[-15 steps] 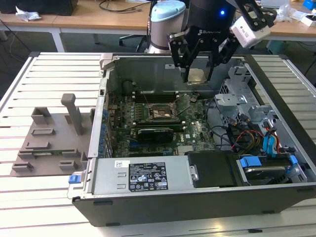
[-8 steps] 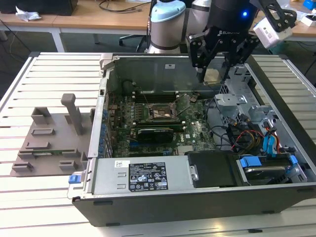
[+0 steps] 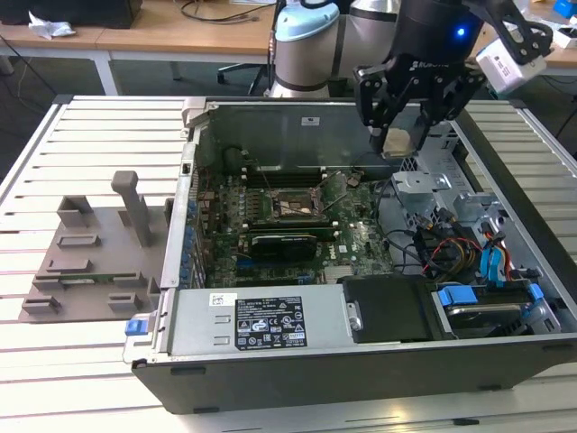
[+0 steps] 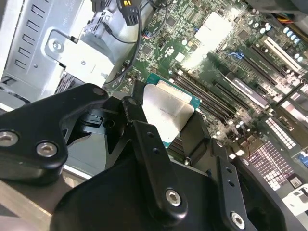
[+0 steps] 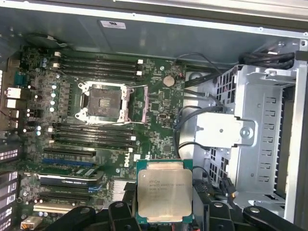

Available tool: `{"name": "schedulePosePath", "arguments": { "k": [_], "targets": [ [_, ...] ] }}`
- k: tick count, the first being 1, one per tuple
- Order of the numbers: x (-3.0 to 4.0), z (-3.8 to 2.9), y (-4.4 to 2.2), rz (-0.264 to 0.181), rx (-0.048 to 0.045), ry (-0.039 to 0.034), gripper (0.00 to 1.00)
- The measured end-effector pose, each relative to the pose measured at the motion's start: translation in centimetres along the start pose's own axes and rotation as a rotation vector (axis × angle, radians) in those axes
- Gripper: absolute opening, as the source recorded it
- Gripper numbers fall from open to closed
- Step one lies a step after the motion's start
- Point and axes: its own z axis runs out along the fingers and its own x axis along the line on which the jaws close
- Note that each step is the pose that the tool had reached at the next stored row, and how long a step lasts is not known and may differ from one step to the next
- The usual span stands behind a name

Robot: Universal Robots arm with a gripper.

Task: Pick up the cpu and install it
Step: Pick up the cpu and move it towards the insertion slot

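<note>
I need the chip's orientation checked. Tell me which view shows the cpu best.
The first wrist view: the cpu faces the camera squarely, its metal top plainly visible in the tool. The second wrist view shows it obliquely, partly covered by a finger. In the exterior view it is a small pale patch in the tool.

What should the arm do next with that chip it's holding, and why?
Probably carry the cpu across toward the socket, without lowering yet. The jaws are shut on the cpu, and it hangs near the metal drive cage, well aside of the socket, which looks open and empty.
</note>
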Motion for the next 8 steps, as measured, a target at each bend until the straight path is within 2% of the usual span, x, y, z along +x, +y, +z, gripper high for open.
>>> {"name": "schedulePosePath", "arguments": {
  "k": [5, 6, 8],
  "targets": [
    [0.74, 1.06, 0.90, 0.000, 0.0008, 0.0001, 0.55],
    [1.16, 1.56, 1.15, 0.000, 0.0006, 0.0000, 0.55],
    [1.49, 2.03, 1.28, 0.000, 0.0007, 0.0000, 0.55]
  ]
}}
